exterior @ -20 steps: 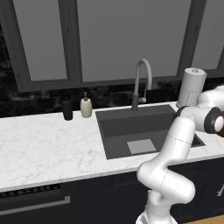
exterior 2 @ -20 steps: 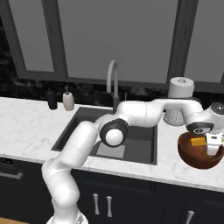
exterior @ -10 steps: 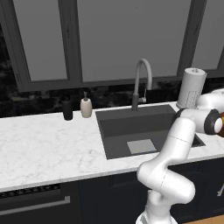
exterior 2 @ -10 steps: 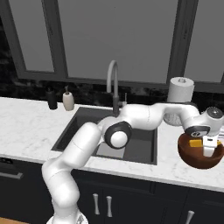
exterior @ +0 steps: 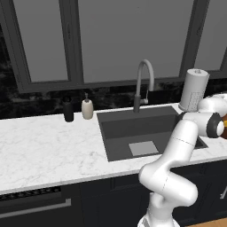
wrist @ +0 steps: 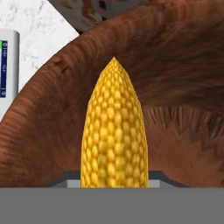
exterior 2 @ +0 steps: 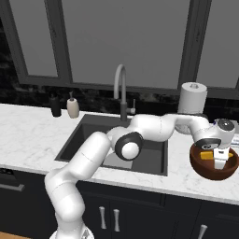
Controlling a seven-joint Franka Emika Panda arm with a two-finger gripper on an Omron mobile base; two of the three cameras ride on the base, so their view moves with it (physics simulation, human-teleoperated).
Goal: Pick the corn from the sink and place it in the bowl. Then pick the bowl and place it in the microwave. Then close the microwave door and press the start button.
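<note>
Left of the claw (exterior 2: 219, 161) we see the sink (exterior 2: 88, 135) recessed in the counter (exterior 2: 28, 135), well apart from it, with the faucet (exterior 2: 120, 88) behind. We find the claw partly closed, its jaws clamped on the corn (exterior 2: 207, 155), which it holds inside the bowl (exterior 2: 212, 170). In the hand view the corn (wrist: 114, 135) points away from the claw, with the bowl (wrist: 183, 87) wall curving around and beyond it.

a home kitchen, rendered in simulation.
a white marble surface (exterior: 44, 150) holds a recessed dark sink (exterior: 142, 131) with an arched faucet (exterior: 144, 84), a soap dispenser (exterior: 87, 107), a paper towel roll (exterior: 194, 90), dark cabinets (exterior 2: 140, 217) below and windows (exterior: 128, 40) behind.
</note>
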